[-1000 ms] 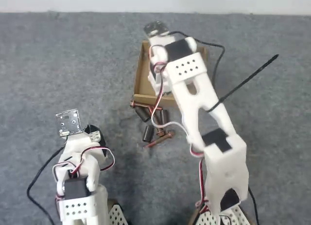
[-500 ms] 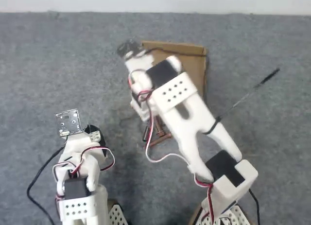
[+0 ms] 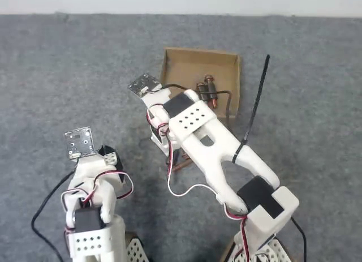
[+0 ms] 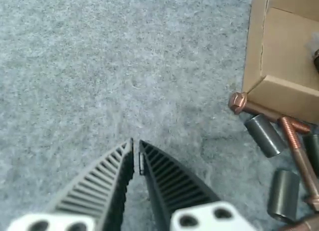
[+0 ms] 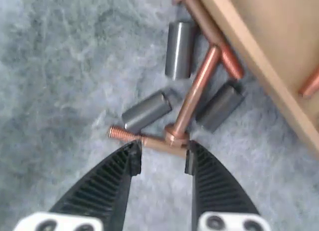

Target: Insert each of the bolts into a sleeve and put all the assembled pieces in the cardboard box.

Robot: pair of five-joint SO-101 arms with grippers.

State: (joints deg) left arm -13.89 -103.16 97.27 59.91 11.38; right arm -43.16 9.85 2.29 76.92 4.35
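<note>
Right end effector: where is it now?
In the right wrist view the right end effector is open, tips at a copper bolt among grey sleeves, just outside the cardboard box.

Grey carpet (image 3: pixel 68 58) meets a pale wall (image 3: pixel 169 1).

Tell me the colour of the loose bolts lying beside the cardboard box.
Copper-coloured metal bolts, clearest in the right wrist view, among dark grey cylindrical sleeves.

The box (image 3: pixel 184 69) sits far and central on the worktop (image 3: pixel 68 64), with two assembled pieces (image 3: pixel 206 91) inside. Bolts (image 5: pixel 193 96) and sleeves (image 5: pixel 179 49) lie just before its near left corner, one bolt against its wall. The right end effector (image 5: pixel 162 156) hangs over them. The left end effector (image 4: pixel 135 150) is further left, apart.
</note>
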